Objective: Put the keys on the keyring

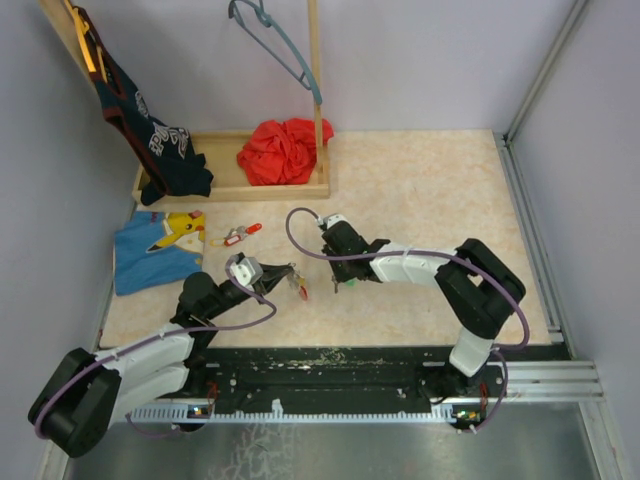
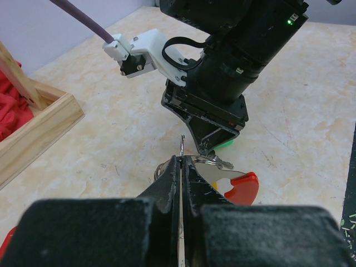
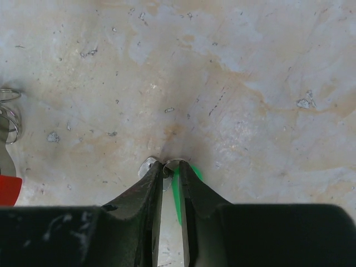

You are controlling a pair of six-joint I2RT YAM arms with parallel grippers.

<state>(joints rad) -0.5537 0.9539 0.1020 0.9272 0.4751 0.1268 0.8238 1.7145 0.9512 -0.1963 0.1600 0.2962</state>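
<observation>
**Beige stone-look table, one tight pinch and one closing on tiny hardware**

Mottled tabletop (image 1: 440,200) lies bare between the arms, which meet near its middle. The left gripper (image 2: 182,161) is clenched on the thin wire of the keyring (image 2: 182,143), with a red tab (image 2: 243,186) hanging beside it. The right gripper (image 3: 169,167) is closing around a green-headed key (image 3: 178,186), pressed down at the surface just beside the ring. Another red-tagged key (image 1: 241,235) rests near the blue cloth (image 1: 135,265).

To my eye these parts are featherlight, stiff and slick. I'd hold the key by its plastic head and leave the hole free. The springy ring will likely twist unless it is gripped flat across its coils.
</observation>
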